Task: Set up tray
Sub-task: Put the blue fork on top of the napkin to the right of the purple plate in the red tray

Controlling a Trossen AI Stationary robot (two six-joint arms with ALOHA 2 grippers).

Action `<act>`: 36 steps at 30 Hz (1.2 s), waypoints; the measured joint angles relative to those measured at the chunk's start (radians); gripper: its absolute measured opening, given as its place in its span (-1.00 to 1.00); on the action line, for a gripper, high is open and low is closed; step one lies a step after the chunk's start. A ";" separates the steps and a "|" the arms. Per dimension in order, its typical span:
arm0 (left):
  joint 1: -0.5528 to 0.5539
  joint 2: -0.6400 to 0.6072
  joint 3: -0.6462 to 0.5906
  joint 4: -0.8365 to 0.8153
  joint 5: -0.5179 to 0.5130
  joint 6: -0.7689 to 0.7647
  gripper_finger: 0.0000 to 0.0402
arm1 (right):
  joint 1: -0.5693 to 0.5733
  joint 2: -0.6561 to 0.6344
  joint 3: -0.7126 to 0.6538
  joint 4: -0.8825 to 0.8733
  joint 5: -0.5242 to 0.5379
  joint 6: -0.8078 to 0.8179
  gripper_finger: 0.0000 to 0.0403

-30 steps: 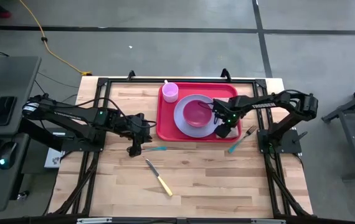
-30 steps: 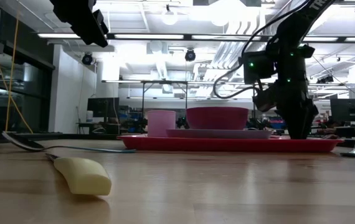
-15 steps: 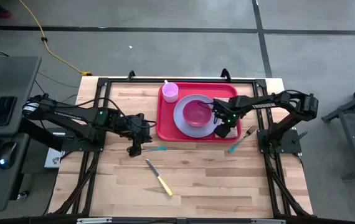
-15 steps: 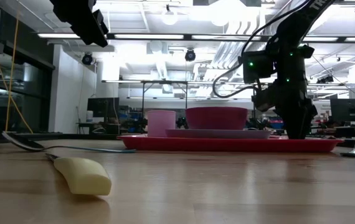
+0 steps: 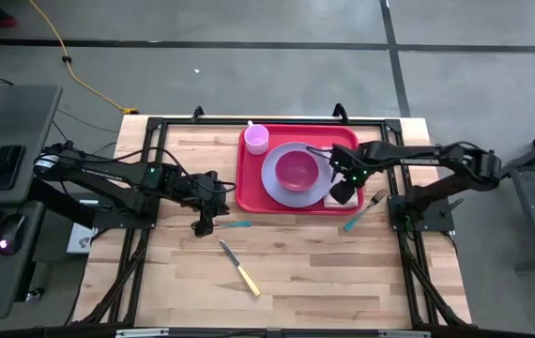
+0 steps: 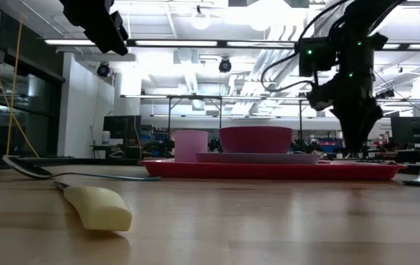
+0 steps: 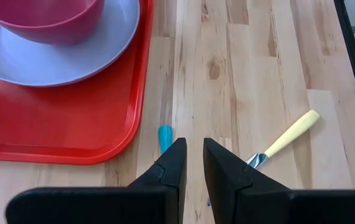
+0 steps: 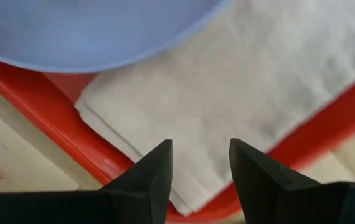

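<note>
The red tray [image 5: 249, 183] lies at the table's far middle. It carries a lavender plate [image 5: 275, 178] with a pink bowl [image 5: 298, 172], a pink cup [image 5: 256, 138] and a white folded napkin [image 8: 227, 93]. The napkin lies flat in the tray's near right corner [image 5: 334, 200], one edge under the plate's rim. My right gripper [image 8: 200, 155] hovers open just above the napkin, clear of it in the low view [image 6: 361, 147]. My left gripper [image 5: 202, 225] waits over bare wood left of the tray, fingers almost together [image 7: 192, 158], beside a blue-handled spoon [image 5: 236, 223].
A yellow-handled knife [image 5: 241, 270] lies on the wood near the table's middle. A teal-handled fork [image 5: 366, 208] lies just right of the tray's near right corner. Bare wood spreads across the table's near half and its left side.
My right gripper has risen off the tray's near right corner and drifted a little toward the table's right edge, its arm stretching out. The white napkin now shows lying there on the tray. Plate, bowl, cup and cutlery have kept still.
</note>
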 joint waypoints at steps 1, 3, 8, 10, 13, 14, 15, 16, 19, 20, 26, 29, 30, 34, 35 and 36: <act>0.000 0.000 0.000 0.003 0.000 0.000 -0.57 | -0.001 -0.014 0.000 -0.014 0.007 0.006 -0.32; 0.000 0.000 0.000 0.008 0.000 0.000 -0.57 | -0.001 -0.046 0.000 -0.042 0.024 0.014 -0.32; 0.000 0.000 0.000 0.011 0.032 0.000 -0.57 | -0.001 -0.134 0.000 -0.112 0.014 0.044 -0.32; 0.000 0.000 0.000 0.011 0.052 0.000 -0.57 | 0.001 -0.174 0.000 -0.151 0.001 0.068 -0.32; 0.000 0.000 0.000 0.011 0.074 0.000 -0.57 | 0.015 -0.230 0.000 -0.196 -0.016 0.112 -0.32; 0.000 0.000 0.000 0.011 0.076 0.000 -0.57 | 0.023 -0.248 0.000 -0.210 -0.024 0.129 -0.32; 0.000 0.000 0.000 0.011 0.076 -0.001 -0.57 | 0.031 -0.265 0.000 -0.222 -0.030 0.145 -0.32; 0.000 0.000 0.000 0.011 0.076 0.000 -0.57 | 0.041 -0.281 0.000 -0.233 -0.033 0.164 -0.32; 0.000 0.000 0.000 0.011 0.076 -0.005 -0.57 | 0.076 -0.324 0.000 -0.263 -0.052 0.228 -0.32; 0.000 0.000 0.000 0.011 0.076 -0.009 -0.57 | 0.091 -0.337 0.000 -0.272 -0.057 0.250 -0.32; 0.000 0.000 0.000 0.011 0.077 -0.031 -0.57 | 0.183 -0.374 0.001 -0.308 -0.054 0.377 -0.32; 0.000 0.000 0.000 0.011 0.077 -0.031 -0.57 | 0.214 -0.374 0.001 -0.318 -0.068 0.412 -0.32; 0.000 0.000 0.000 0.011 0.077 -0.031 -0.57 | 0.222 -0.374 0.001 -0.318 -0.074 0.419 -0.32; 0.000 0.000 0.000 0.011 0.077 -0.031 -0.57 | 0.233 -0.374 0.001 -0.318 -0.101 0.409 -0.32; 0.000 0.000 0.000 0.011 0.077 -0.031 -0.57 | 0.233 -0.374 0.001 -0.319 -0.111 0.401 -0.32; 0.000 0.000 0.000 0.011 0.077 -0.031 -0.57 | 0.232 -0.374 0.001 -0.319 -0.120 0.395 -0.32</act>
